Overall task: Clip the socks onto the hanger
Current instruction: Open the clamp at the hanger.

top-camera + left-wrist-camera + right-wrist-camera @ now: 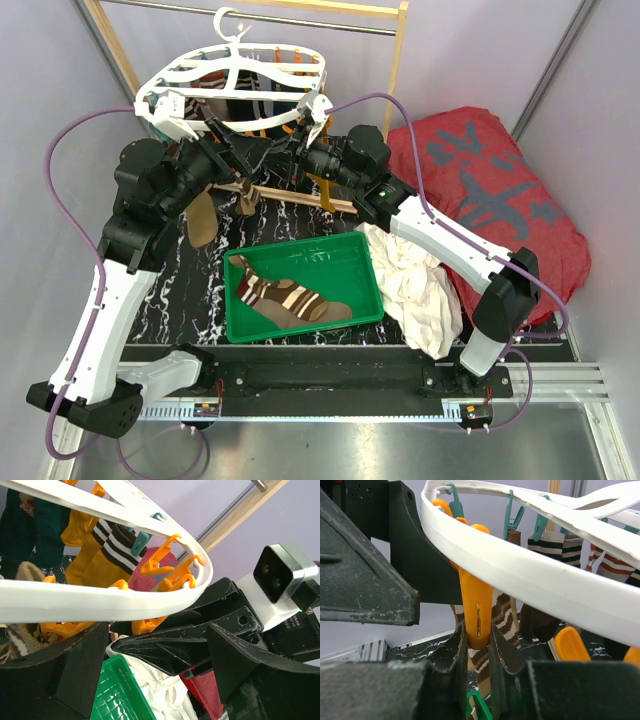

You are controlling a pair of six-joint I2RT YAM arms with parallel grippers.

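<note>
We note black marbled table (pixel 190 290) w/ green tray (pixel 335 262) at ctr, white cloth (pixel 420 290) touching tray's right side, red cushion (pixel 500 190) further right, wooden rack foot (pixel 338 205) at rear.

My left arm (pixel 95 310) climbs steeply on the left of the hanger (pixel 180 75), elbow high and wrist turned inward. My left hand (pixel 225 142) sits by the middle of the hanger's front rim, its fingers (pixel 75 650) spread wide; I cannot tell whether they touch the rim. My right arm (pixel 450 240) comes in from the hanger's right, elbow low and out to the side, forearm angled up and inward. My right hand (pixel 477 640) sits under the middle of the hanger's front, both fingers pinched against an orange clip (pixel 476 605) that hangs from the rim.
</note>
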